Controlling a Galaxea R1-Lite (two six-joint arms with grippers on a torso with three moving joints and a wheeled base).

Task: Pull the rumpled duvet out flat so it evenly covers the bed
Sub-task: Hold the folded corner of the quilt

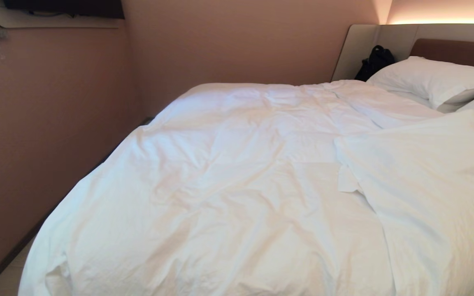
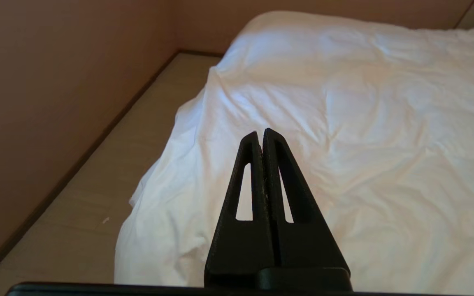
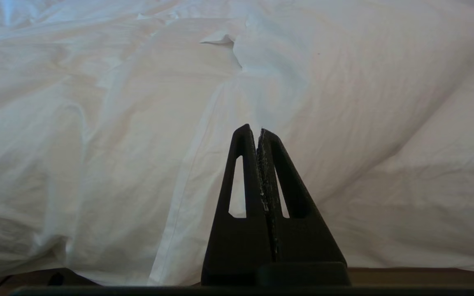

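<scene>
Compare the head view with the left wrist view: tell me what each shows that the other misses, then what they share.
Only the head view shows the pillows, the padded headboard, a black bag beside it, and a folded-back flap of duvet on the robot's right.

Only the left wrist view shows the left gripper, shut and empty above the duvet's edge, and the floor between bed and wall.

Both show the wrinkled white duvet and the pinkish wall.
</scene>
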